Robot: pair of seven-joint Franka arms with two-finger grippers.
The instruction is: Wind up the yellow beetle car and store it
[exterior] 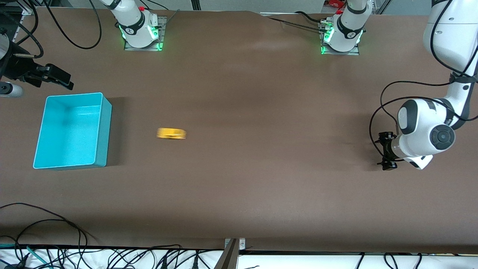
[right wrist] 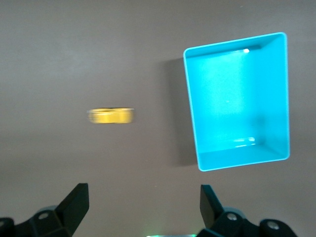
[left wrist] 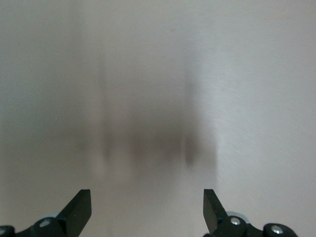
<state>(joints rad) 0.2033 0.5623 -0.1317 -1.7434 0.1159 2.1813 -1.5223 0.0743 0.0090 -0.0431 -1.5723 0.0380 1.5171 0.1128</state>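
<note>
Yellow beetle car [exterior: 171, 133] sits on the bare brown table [exterior: 261, 179], beside the turquoise bin [exterior: 106, 127] on the side toward the left arm's end, close to it but not touching. It shows as a smeared yellow streak in both the front view and the right wrist view [right wrist: 110, 116] — you can read that as the car rolling, though that is a judgement from the blur alone. No gripper is on it.

Progress, as you can judge it: the car is free on the table and the bin is empty, so storing is not done. Whether the wind-up is finished cannot be read directly; a car running loose suggests it is. What is left for you — catch the car and drop it in the bin.

Right gripper [exterior: 59, 79] hangs above the table by the bin's corner nearest the robot bases, at the right arm's end, jaws apart and empty. Left gripper [exterior: 386, 151] sits low, well apart from the bin, at the left arm's end, jaws apart, holding nothing.

View differences: the right wrist view shows car and bin [right wrist: 237, 163] together, with the bin floor bare. The left wrist view shows only blurred table between its fingertips [left wrist: 79, 207] — no car, no bin.
</note>
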